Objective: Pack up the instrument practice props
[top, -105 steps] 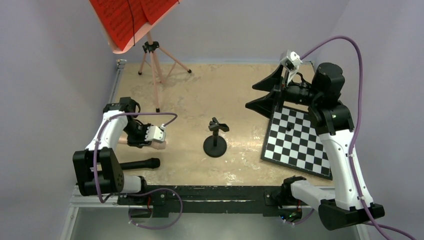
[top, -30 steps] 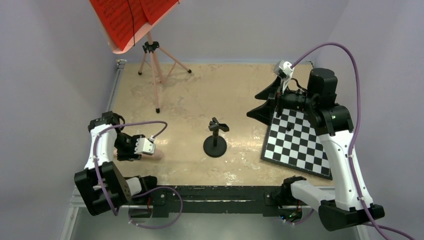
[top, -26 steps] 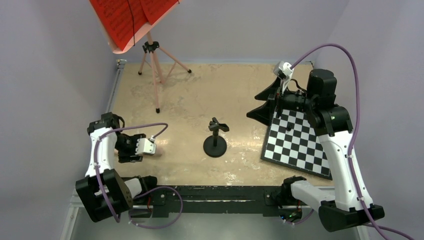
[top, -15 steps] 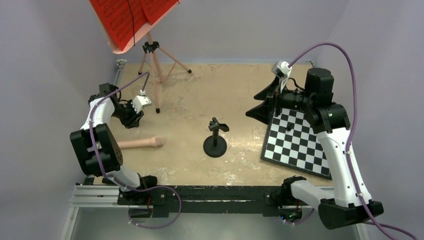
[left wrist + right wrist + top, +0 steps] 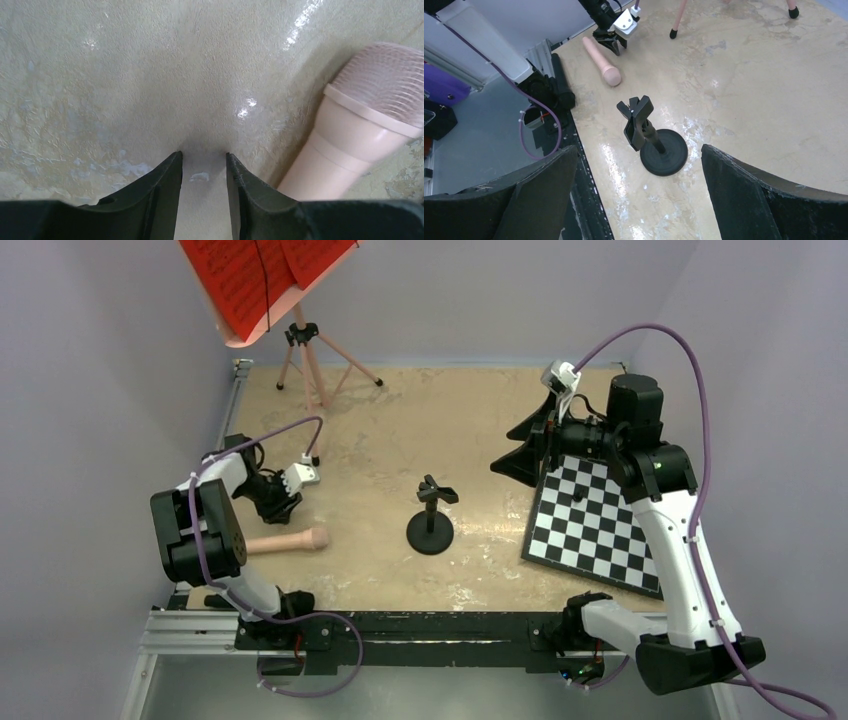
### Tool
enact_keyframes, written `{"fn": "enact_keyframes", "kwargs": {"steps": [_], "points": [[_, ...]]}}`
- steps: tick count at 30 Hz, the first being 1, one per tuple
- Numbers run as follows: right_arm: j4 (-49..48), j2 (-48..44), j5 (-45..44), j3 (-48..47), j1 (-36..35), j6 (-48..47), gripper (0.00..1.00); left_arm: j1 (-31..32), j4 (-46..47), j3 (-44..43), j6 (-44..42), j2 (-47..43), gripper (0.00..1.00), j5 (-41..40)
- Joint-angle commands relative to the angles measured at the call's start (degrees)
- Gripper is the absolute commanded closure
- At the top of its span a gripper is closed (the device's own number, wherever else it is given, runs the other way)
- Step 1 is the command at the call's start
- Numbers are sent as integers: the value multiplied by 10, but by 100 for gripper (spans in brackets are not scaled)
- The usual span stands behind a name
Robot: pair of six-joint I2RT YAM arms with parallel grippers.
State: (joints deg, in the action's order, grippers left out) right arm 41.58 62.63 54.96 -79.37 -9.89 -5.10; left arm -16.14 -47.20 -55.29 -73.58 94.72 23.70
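Note:
A pink microphone-shaped rod (image 5: 288, 540) lies flat at the near left; its meshed head (image 5: 382, 82) fills the right of the left wrist view. My left gripper (image 5: 280, 512) points down at the table just behind the rod, open by a narrow gap (image 5: 204, 157) with only bare table between the fingers. A black round base with a clip on top (image 5: 430, 518) stands mid-table, also below my right gripper (image 5: 638, 149). My right gripper (image 5: 502, 435) hangs high and wide open, holding nothing. The pink music stand (image 5: 308, 365) with red sheet-music pages (image 5: 255, 275) stands at the back left.
A black-and-white checkerboard (image 5: 598, 525) lies under the right arm at the right. The left arm's upper link (image 5: 195, 535) leans over the table's near-left edge. Walls close off the left, back and right sides. The metal rail (image 5: 430, 625) runs along the front.
A second ago my left gripper was down on the pink rod. It swung back toward the stand's leg, and now sits just behind the rod. The right arm drifted slightly left.

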Motion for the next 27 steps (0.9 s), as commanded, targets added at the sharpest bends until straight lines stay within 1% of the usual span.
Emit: {"fn": "enact_keyframes", "kwargs": {"steps": [1, 5, 14, 22, 25, 27], "points": [[-8, 2, 2, -13, 2, -1, 1, 5, 18, 27, -27, -27, 58, 8], [-12, 5, 5, -12, 1, 2, 1, 5, 28, 46, -41, -44, 57, 8], [-15, 3, 5, -7, 1, 4, 1, 8, 18, 43, -40, -62, 56, 31], [-9, 2, 6, -8, 1, 3, 1, 10, 5, 24, -38, -45, 55, 24], [-7, 1, 6, -8, 2, 2, 1, 14, -2, 20, -47, -58, 54, 43], [0, 1, 5, -10, 1, -2, 1, 28, -26, 11, -44, -80, 52, 76]]}}
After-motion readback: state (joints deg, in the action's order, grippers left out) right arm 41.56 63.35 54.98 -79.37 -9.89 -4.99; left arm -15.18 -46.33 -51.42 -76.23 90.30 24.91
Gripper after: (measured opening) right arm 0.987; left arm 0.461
